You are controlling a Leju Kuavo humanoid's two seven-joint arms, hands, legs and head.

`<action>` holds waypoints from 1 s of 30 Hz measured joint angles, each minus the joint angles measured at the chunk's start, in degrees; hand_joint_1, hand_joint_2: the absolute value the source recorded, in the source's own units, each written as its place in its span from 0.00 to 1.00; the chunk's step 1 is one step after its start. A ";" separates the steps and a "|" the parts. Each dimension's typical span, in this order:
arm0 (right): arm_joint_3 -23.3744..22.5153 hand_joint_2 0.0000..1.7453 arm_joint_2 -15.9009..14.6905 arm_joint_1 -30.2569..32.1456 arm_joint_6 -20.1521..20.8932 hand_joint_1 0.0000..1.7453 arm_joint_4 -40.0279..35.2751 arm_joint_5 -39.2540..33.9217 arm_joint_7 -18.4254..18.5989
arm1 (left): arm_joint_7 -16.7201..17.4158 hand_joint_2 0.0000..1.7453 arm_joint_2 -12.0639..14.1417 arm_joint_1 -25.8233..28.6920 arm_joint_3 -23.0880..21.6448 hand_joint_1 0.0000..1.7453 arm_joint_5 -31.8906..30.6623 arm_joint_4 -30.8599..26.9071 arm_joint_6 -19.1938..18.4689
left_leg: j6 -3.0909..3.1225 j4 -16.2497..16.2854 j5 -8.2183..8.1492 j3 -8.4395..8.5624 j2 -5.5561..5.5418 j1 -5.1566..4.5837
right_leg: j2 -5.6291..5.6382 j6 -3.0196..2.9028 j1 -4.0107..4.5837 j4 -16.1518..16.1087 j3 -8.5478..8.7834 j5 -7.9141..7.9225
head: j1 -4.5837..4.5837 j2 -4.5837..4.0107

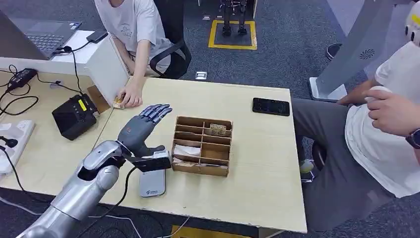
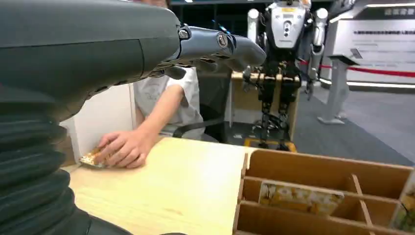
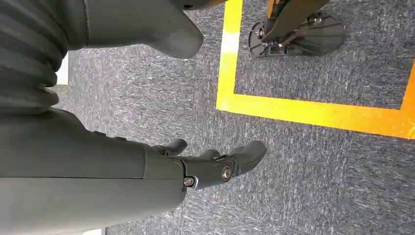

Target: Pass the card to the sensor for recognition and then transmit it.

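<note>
My left hand (image 1: 143,126) hovers above the table, fingers stretched out and apart, holding nothing; in the left wrist view its fingers (image 2: 215,46) reach toward the far side. A person's hand (image 1: 130,94) presses a yellow card (image 1: 118,102) onto the table at the foot of a white board; the same card (image 2: 93,157) lies under that hand ahead of my fingers. The wooden divided box (image 1: 202,146) stands just right of my hand, with cards (image 1: 217,129) in its compartments. My right hand (image 3: 215,164) hangs over the carpet with its fingers stretched out, holding nothing.
A white sensor pad (image 1: 152,182) lies near the table's front edge under my left wrist. A black phone (image 1: 270,106) lies at the far right. A black device (image 1: 74,116) sits on the left desk. A second person (image 1: 386,119) sits to the right.
</note>
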 joint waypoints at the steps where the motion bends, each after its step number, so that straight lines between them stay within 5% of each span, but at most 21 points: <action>1: 0.00 1.00 0.00 -0.01 -0.02 0.00 0.00 0.00 0.00 | -0.20 1.00 0.52 0.14 -0.31 0.00 0.53 -0.46 -0.50 | 0.00 0.00 0.00 0.00 0.00 0.00 | 0.00 0.00 0.00 0.00 0.00 0.00 | 0.00 0.00; 15: 0.00 1.00 0.02 -0.02 -0.15 0.00 0.00 0.04 -0.17 | 0.74 1.00 1.40 0.48 -3.81 0.00 -1.24 -3.19 0.00 | 0.00 0.01 0.00 0.00 0.01 -0.02 | 0.00 0.00 -0.01 0.00 0.00 0.01 | 0.00 0.00; 30: 0.00 1.00 0.17 -0.10 -0.24 0.00 0.00 0.33 -0.15 | 4.04 1.00 -4.61 -3.69 -7.47 0.00 -3.27 -0.81 0.50 | 0.00 0.03 0.00 0.00 -0.03 -0.02 | -0.05 0.00 -0.01 -0.01 -0.02 0.01 | 0.02 0.00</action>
